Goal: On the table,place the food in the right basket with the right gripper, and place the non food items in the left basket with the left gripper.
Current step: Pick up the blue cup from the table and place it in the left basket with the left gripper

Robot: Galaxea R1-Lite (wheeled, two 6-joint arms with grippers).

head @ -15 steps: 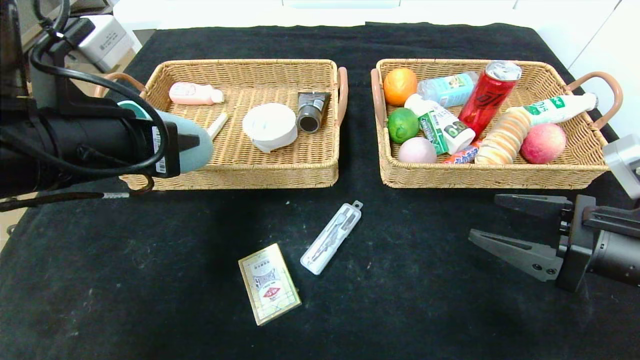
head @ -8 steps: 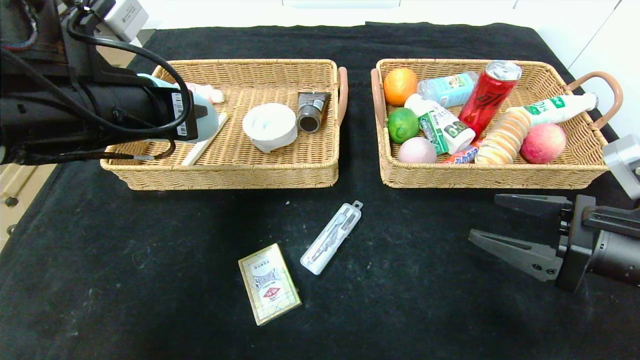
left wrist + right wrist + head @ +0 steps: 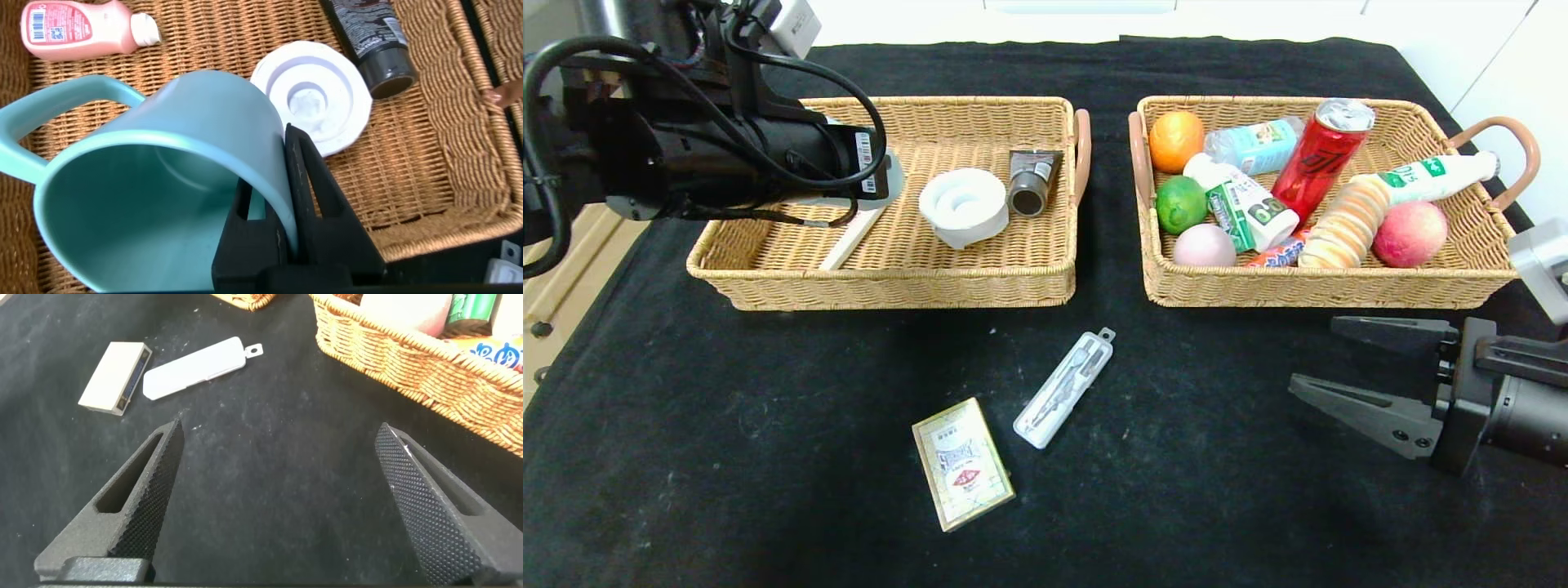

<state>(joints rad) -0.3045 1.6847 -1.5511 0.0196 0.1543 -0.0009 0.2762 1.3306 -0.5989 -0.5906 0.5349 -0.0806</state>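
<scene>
My left gripper (image 3: 270, 163) is shut on the rim of a teal cup (image 3: 155, 188) and holds it tilted above the left basket (image 3: 898, 286), over its left half. In the head view my arm hides most of the cup (image 3: 894, 175). My right gripper (image 3: 1313, 357) is open and empty above the table, in front of the right basket (image 3: 1323, 286). A card box (image 3: 963, 463) and a white plastic case (image 3: 1063, 389) lie on the black table in front of the baskets. Both also show in the right wrist view: the box (image 3: 114, 376) and the case (image 3: 196, 367).
The left basket holds a pink bottle (image 3: 78, 28), a white round lid (image 3: 963, 206), a dark tube (image 3: 1032, 181) and a pale stick (image 3: 849, 237). The right basket holds an orange (image 3: 1176, 140), a lime (image 3: 1181, 204), a red can (image 3: 1319, 155), a peach (image 3: 1410, 233) and bottles.
My left arm has moved back and to the right with the teal cup, from the basket's front left corner to over its inside. The right arm has not moved.
</scene>
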